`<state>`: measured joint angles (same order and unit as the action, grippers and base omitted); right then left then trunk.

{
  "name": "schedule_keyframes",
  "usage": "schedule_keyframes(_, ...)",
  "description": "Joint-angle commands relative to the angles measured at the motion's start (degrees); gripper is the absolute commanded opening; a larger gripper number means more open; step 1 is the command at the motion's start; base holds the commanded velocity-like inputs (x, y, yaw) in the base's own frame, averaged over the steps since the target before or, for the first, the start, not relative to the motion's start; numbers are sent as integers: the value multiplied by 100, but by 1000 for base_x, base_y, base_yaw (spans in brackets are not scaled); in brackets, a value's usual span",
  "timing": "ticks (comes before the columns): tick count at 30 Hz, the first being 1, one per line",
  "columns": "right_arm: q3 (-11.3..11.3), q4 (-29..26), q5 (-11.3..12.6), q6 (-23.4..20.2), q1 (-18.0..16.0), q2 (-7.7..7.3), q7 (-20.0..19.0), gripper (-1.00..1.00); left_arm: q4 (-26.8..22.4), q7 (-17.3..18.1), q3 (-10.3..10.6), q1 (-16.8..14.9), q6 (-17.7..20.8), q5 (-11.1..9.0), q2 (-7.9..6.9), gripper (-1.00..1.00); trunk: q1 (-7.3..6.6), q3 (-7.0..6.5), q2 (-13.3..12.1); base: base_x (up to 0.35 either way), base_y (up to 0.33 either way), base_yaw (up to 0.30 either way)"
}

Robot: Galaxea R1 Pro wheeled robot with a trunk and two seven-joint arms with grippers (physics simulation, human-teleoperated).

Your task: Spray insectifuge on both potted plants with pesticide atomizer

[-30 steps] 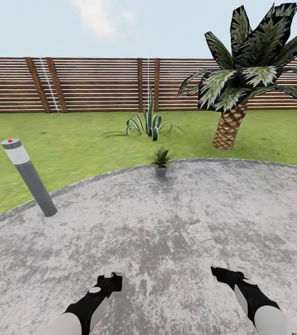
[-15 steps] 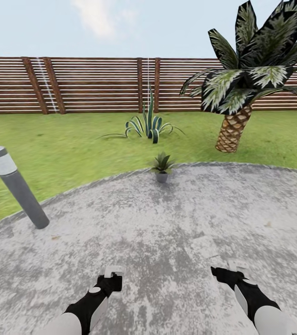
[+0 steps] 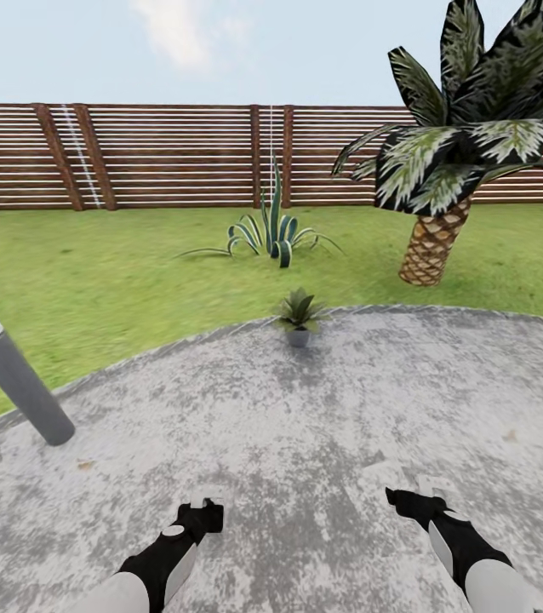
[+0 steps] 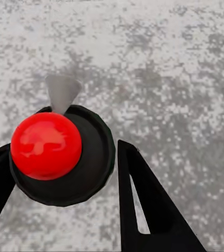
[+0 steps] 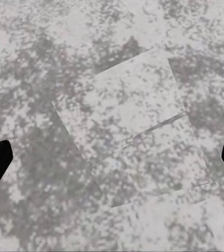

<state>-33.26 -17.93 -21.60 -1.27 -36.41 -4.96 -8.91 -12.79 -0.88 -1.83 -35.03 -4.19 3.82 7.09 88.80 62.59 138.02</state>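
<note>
We roll forward: the small dull-green potted plant (image 3: 299, 312) at the rim of the round grey paved patch (image 3: 322, 426) draws nearer, yet sits well ahead of both hands. Our left hand (image 3: 202, 513) appears clamped on the red-capped pesticide atomizer (image 4: 46, 144); the right hand (image 5: 112, 157) is spread, empty. Not spraying range yet.

the head view looks forward and down from high over both arms, across the round grey paving (image 3: 305, 426) to the lawn (image 3: 135, 264) and slatted fence (image 3: 178, 153) far off. each wrist view looks straight down along its fingers, close over that same paving (image 4: 170, 63) (image 5: 117, 131), which all three views share.
</note>
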Motion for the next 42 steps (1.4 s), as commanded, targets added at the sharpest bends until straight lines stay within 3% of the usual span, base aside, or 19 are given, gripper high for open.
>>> schedule_keyframes(1, -49, -9, -46, -13, -5, 3, -41, 100, 5, -9, -19, -3, -20, 40, 1, -100, 2, 5, 2, 339, 65, 0)
schedule_keyframes(29, -57, -9, -29, -13, -4, 3, -43, 100, 7, -9, -19, -3, -20, 40, 2, -100, 2, -76, 2, 339, 80, -21)
schedule_keyframes(42, -57, -9, -29, -13, -2, 3, -42, 100, 7, -9, -19, -3, -20, 40, -1, -100, 2, -156, 2, 339, 104, -165)
